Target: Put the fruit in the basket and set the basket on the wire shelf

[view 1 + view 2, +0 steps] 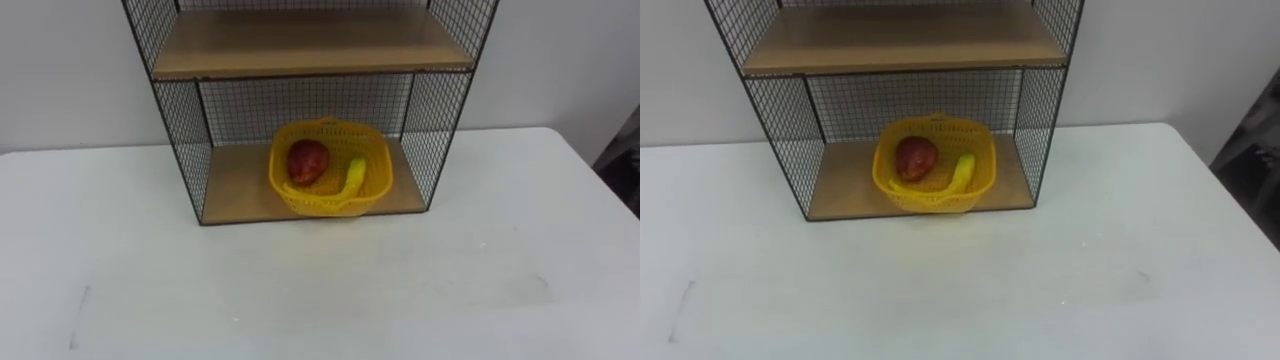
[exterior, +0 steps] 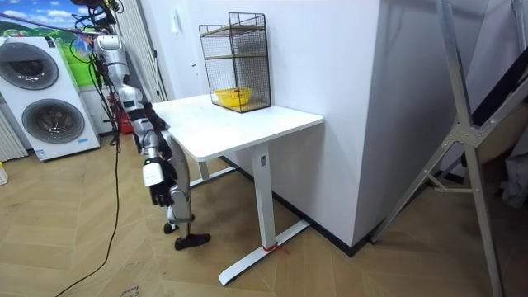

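So the yellow basket (image 1: 322, 203) is sitting on the bottom board (image 1: 235, 188) of the wire shelf (image 1: 182, 150), a bit to the right of the middle, with its front wall coming right up to the board's front edge. Inside it a red fruit (image 1: 308, 160) is lying on the left and a banana (image 1: 354, 175) is leaning along the right side, one end poking up toward the rim. The two look to be just beside each other; whether they're actually touching is hard to call. The upper board (image 1: 300, 45) is sitting bare above them. The shelf itself is standing on the white table (image 1: 300, 290), pushed back near the wall.

In the room view the robot is standing on the wood floor at the table's edge on the room view's left, facing the table, well back from the shelf and reaching for nothing. Its right hand (image 2: 155, 183) is hanging low beside its body, below the tabletop, arm pointing down. It's tiny there, but the hand is open. Two washing machines (image 2: 49, 115) are sitting behind it
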`<state>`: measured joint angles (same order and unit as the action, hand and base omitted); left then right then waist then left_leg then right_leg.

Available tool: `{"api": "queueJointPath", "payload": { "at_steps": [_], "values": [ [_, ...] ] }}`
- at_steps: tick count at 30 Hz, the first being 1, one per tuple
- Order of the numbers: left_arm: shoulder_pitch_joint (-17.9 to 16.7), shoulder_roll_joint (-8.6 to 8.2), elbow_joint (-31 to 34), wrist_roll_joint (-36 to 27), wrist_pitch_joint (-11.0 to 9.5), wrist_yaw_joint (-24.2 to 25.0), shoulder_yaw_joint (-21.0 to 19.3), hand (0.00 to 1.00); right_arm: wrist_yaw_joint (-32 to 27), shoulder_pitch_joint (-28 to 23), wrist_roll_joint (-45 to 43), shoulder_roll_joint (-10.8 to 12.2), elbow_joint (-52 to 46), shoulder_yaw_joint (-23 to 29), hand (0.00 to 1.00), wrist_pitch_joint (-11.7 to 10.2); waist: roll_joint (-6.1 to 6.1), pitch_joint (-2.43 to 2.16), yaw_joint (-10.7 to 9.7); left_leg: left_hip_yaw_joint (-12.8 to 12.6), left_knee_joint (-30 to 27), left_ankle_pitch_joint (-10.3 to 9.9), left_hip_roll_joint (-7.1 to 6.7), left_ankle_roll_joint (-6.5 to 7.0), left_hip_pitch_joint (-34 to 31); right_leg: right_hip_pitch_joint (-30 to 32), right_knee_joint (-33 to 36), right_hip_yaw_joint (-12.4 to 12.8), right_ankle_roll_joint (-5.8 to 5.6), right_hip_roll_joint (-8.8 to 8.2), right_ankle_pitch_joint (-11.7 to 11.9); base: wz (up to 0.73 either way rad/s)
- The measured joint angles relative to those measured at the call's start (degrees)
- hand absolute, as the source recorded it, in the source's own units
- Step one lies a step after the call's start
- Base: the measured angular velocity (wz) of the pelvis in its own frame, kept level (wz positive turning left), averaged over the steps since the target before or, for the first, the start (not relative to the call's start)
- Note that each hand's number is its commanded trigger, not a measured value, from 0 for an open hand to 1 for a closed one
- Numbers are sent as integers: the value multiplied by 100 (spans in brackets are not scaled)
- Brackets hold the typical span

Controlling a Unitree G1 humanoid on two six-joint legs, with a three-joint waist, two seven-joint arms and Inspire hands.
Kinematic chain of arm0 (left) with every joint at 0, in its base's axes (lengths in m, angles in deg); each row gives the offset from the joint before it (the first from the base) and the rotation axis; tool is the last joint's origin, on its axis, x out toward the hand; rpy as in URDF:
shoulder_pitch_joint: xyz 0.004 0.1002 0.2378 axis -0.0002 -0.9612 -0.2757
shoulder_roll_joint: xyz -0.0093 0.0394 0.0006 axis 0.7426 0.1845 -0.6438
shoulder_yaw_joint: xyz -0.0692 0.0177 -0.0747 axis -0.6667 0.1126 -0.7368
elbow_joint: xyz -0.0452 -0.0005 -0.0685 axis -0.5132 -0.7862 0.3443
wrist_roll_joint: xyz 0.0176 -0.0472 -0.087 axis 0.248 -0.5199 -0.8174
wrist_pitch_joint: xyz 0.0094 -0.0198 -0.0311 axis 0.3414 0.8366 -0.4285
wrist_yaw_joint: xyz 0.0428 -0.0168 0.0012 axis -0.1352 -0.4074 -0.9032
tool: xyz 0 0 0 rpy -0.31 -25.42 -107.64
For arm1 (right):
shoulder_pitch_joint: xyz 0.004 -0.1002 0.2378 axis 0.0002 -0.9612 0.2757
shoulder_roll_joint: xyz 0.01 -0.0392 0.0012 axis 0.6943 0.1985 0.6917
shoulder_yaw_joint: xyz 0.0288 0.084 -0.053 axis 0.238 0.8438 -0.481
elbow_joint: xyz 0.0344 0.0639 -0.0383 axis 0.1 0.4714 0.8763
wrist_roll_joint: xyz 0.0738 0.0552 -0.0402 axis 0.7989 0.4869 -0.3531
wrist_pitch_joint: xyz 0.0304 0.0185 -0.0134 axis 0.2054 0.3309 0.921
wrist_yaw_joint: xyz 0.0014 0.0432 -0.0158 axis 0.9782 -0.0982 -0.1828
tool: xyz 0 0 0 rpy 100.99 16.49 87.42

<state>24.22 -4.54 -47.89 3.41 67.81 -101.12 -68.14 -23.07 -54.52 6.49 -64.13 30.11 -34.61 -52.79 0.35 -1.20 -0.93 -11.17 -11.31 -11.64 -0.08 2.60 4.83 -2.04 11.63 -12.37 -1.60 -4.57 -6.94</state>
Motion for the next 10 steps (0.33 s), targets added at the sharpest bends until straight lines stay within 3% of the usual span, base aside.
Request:
{"api": "queueJointPath", "payload": {
  "at_steps": [3, 5, 10],
  "values": [
    [218, 6, 208, 526, 128, 186, 308, 0, 369, 89, -715, -5, -226, -320, 0, 187, 8, 108, 9, -28, 1, 4, 21, 3, 0, 13, -4, 20, 12, 53, 6, -4],
    [228, 6, 364, 595, 224, 226, 478, 0, 455, 144, -851, -4, -267, -470, 0, 300, -6, 155, -3, -77, 1, 4, 36, 7, -15, 55, -5, 78, 26, 71, 15, -15],
    [326, -10, 500, 691, 426, 341, 770, 0, 649, 163, -922, 4, -274, -621, 0, 545, -10, 162, -26, -100, 3, 5, 42, 22, -39, 98, 3, 93, 31, 78, 19, -4]
  ]
}}
